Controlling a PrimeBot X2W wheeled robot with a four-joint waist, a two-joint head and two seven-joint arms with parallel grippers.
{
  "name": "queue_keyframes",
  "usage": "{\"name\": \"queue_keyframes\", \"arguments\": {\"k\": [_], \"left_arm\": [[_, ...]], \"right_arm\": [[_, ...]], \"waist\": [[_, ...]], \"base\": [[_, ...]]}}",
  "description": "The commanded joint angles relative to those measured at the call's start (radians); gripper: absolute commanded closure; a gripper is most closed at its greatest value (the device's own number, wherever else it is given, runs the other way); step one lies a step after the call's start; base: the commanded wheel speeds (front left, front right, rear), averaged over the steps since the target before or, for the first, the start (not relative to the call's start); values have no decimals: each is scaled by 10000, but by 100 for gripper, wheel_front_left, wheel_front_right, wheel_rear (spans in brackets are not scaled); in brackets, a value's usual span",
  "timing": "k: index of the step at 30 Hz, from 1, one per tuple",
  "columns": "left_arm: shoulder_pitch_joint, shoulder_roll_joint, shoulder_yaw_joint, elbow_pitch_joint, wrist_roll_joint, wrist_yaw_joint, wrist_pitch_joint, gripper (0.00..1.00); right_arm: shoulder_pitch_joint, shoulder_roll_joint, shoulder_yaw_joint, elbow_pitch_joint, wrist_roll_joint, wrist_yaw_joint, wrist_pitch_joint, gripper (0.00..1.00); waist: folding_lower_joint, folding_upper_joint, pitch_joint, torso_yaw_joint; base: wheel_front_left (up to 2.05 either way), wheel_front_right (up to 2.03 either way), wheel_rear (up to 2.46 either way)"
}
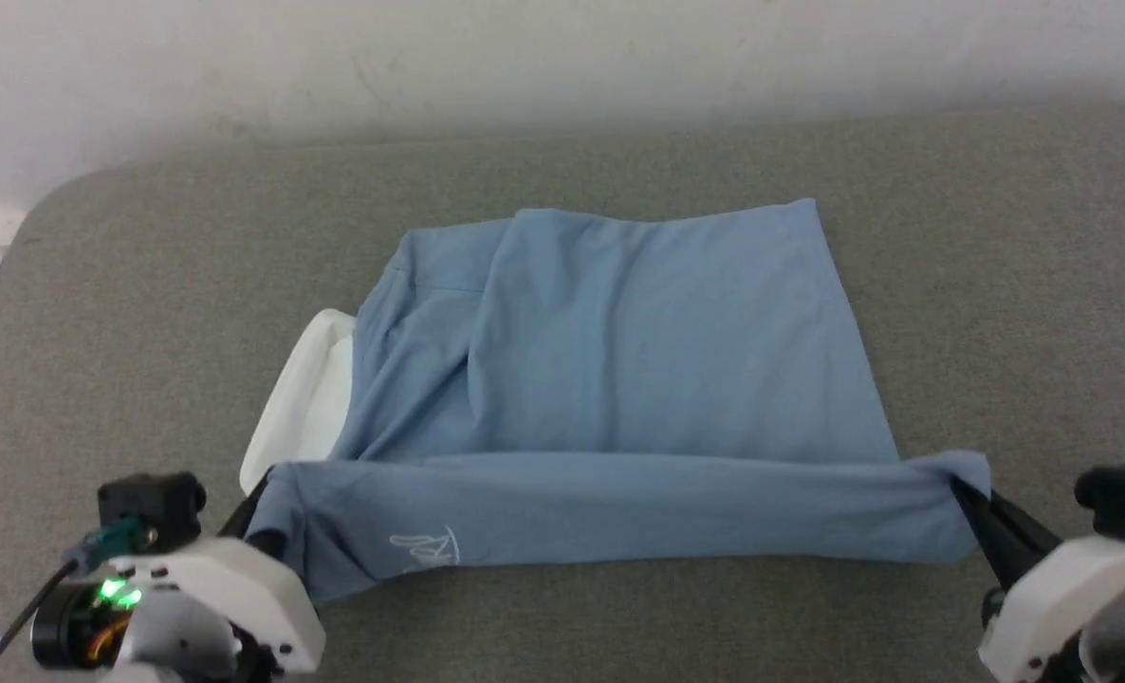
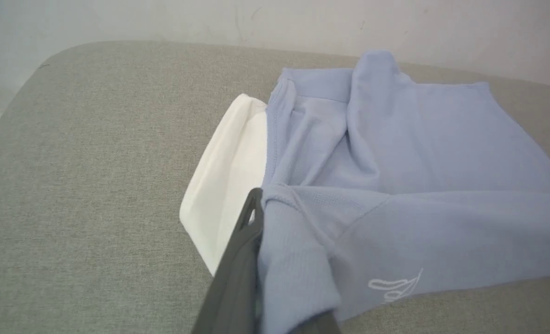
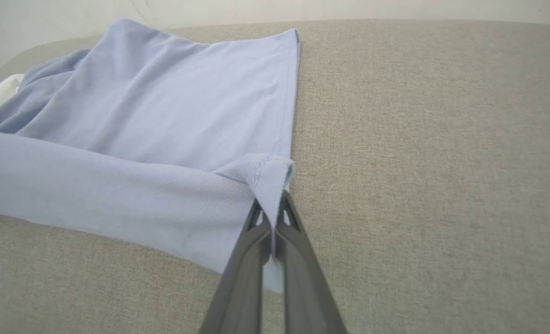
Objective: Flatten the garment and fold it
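At garment [image 1: 619, 360] corners: grippers [image 1: 261, 503] [image 1: 963, 493] angled inward (jaws clamped).

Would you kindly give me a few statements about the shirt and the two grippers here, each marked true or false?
1. The left gripper is shut on the garment at its near edge. True.
2. The right gripper hangs open, apart from the garment. False: it is shut on the garment's near right corner.
3. The white collar sticks out on the robot's left side of the garment. True.
4. The logo sits beside the right gripper. False: it is on the near band of cloth, close to the left gripper.
5. The garment lies on bare wood. False: it lies on a grey fabric surface.
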Motion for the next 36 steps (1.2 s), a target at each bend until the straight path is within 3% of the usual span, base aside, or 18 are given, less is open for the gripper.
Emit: {"name": "queue_keyframes", "arguments": {"k": [1, 11, 12, 13, 14, 15, 20, 24, 30, 36], "left_arm": [[-518, -49, -38, 374, 27, -195, 21, 100], [-2959, -863, -885, 3315, -59, -1637, 89, 100], [-3051, -959, -930, 3532, -93, -1714, 63, 75], [-3124, -1058, -955, 3727, -138, -1769, 25, 29], [-3182, -1132, -971, 3895, -151, -1811, -46, 0], [-3228, -1200, -959, 4040, -160, -1828, -154, 0], [-3045, -1507, -705, 4381, -427, -1880, -820, 0], [-2531, -1527, -381, 4119, -769, -1802, -1107, 0], [-1923, -979, 211, 3303, -1309, -1651, -779, 0], [-1677, 7, 462, 2493, -1604, -1487, 445, 0]], "right_arm": [[-450, -124, 134, 319, -30, -52, 22, 100], [-3056, -672, 1661, 3164, 91, -52, -433, 100], [-3215, -685, 1762, 3442, 43, -52, -531, 100], [-3360, -674, 1881, 3720, 30, -52, -626, 77], [-3490, -622, 1980, 3967, 89, -52, -758, 56], [-3610, -596, 2068, 4200, 118, -52, -898, 0], [-3749, -643, 2536, 4939, 297, -52, -1737, 0], [-3360, -530, 2315, 4700, 347, -52, -2978, 0], [-2375, 90, 1394, 3624, -276, -52, -4392, 0], [-1558, 728, 918, 2421, -850, -52, -4492, 0]], "waist": [[-2, 0, 433, -71], [-2, 0, 1207, -120], [-2, 0, 1225, -124], [-2, 0, 1233, -129], [-2, 0, 1233, -132], [-2, 0, 1223, -132], [-2, 0, 883, -66], [-2, 0, 434, 41], [-2, 0, -116, 102], [-2, 0, -417, -54]], "base": [[0, 0, 0], [0, 0, 0], [0, 0, 0], [0, 0, 0], [0, 0, 0], [0, 0, 0], [0, 0, 0], [0, 0, 0], [0, 0, 0], [0, 0, 0]]}}
